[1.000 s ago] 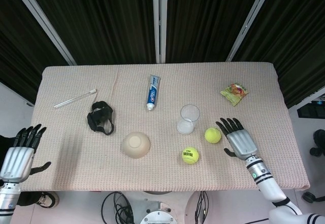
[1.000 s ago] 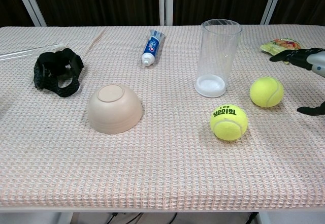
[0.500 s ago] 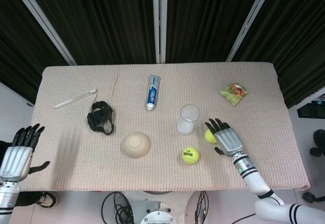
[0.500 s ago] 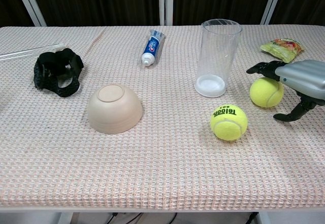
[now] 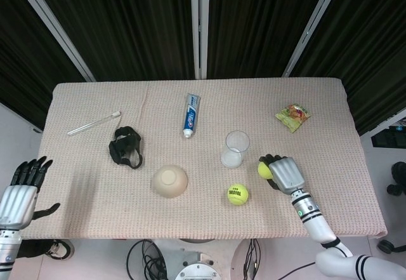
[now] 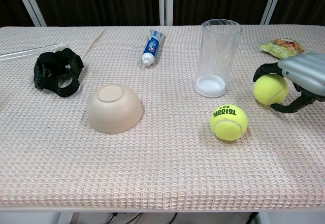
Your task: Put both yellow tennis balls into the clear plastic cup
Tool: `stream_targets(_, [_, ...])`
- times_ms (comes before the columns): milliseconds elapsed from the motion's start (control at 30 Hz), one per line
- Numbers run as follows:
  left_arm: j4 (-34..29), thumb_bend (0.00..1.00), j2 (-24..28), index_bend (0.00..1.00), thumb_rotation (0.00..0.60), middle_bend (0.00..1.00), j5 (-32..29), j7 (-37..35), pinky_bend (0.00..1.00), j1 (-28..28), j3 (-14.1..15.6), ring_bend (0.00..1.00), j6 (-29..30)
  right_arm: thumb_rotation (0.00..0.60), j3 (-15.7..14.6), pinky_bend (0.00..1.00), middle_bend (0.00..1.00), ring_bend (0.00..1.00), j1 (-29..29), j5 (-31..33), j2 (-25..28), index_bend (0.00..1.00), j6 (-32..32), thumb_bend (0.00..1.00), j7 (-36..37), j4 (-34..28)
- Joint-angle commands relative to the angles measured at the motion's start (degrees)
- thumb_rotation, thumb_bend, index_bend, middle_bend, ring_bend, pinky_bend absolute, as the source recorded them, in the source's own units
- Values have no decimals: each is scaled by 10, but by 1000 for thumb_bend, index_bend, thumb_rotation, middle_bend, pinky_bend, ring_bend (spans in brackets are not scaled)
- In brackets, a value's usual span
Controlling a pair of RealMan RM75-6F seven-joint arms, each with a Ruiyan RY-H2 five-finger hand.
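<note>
One tennis ball [image 6: 270, 89] in right robot hand [image 6: 299, 79]

"Teloon" reads in black on the near tennis ball [image 6: 229, 122], with "603" above it. The toothpaste tube [image 6: 151, 47] carries lettering, too small to make out.

My 2 views are evenly and brightly lit from overhead, with no glare. Shadows on the table [image 5: 317, 112] are soft, with short ones tucked under the bowl [image 6: 115, 108] and the ball [image 6: 229, 122] near its front edge. Focus is sharp throughout; the backdrop stays dark.
</note>
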Motion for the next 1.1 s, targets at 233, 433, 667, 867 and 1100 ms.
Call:
stream_targets(233, [-7,34,3,60,600,7,13,9,0,0,5,0,5,600,47,598,559,465,4,-82,31,758,120,330,49,-31])
stream_targets(433, [-14,33,4,60,600,7,19,16,0,2,7,0,10,600,81,589,559,461,41,-69,46,755,89,318,41,-66])
stream_targets(667, [-22,33,7,60,600,7,31,24,0,2,11,0,15,600,102,587,517,457,83,-41,35,710,44,318,6,-81])
stream_targets(867, [-22,33,9,60,600,7,30,20,0,2,11,0,14,600,100,429,355,286,99,-13,33,515,12,250,-11,-93])
stream_targets(1100, [-19,34,9,60,600,7,25,17,0,2,12,0,7,600,94,165,114,22,101,-10,38,178,10,177,25,-100])
